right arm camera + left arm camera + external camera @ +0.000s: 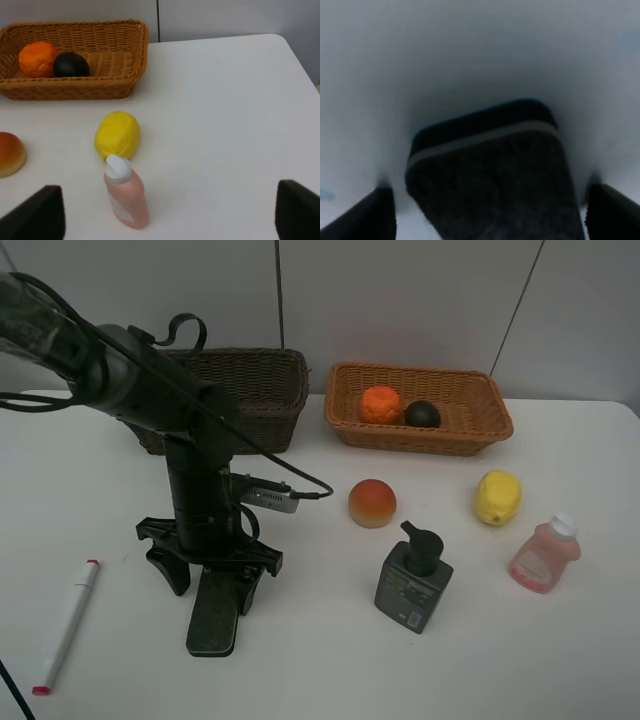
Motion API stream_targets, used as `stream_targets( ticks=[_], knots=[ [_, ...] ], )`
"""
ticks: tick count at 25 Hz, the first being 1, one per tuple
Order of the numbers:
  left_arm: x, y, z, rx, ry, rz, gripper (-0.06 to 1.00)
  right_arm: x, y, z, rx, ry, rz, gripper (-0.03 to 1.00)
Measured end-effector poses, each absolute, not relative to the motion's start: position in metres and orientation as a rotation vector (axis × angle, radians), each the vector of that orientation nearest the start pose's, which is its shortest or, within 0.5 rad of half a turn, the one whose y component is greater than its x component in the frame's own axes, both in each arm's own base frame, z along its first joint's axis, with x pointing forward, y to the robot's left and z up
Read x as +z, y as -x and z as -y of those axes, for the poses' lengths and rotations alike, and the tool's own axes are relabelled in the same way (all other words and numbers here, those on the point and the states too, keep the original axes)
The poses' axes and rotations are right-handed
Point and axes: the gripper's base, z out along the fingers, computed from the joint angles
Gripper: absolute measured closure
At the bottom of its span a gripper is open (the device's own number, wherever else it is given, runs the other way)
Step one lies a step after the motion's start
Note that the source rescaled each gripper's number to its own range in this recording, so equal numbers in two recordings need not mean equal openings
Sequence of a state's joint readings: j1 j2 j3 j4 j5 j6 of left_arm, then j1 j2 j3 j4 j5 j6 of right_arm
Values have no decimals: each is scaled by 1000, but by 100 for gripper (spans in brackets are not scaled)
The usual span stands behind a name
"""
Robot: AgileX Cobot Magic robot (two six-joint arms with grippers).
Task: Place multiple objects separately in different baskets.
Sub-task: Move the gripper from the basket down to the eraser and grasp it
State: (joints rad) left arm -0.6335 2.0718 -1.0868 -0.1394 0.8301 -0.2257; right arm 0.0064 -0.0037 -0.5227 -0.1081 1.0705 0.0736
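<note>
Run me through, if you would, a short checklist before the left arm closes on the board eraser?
1. Left pincer open: ok, jaws stand wide.
2. Board eraser between its fingers: ok, the left wrist view shows one finger on each side.
3. Fingers low enough to grip: ok, they are down beside the eraser.
4. Marker clear of the grasp: ok, it lies apart on the table, further left.
5. Room in the dark brown basket: cannot tell, the arm hides much of its inside.
6. Right pincer out of the way: ok, open, facing the pink bottle.
</note>
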Motion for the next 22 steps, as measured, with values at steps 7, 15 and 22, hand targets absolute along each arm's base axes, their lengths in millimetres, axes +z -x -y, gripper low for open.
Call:
stream_targets(
  ticks=[7, 15, 22],
  knots=[
    [78, -267, 207, -6, -530, -3304, -6, 283, 9, 9, -78, -75, -2023, -3],
    [78, -268, 207, 13, -534, -3311, 28, 283, 9, 9, -78, -75, -2023, -3],
    [83, -277, 214, -18, -540, -3284, 28, 283, 9, 9, -78, -75, -2023, -3]
  ],
)
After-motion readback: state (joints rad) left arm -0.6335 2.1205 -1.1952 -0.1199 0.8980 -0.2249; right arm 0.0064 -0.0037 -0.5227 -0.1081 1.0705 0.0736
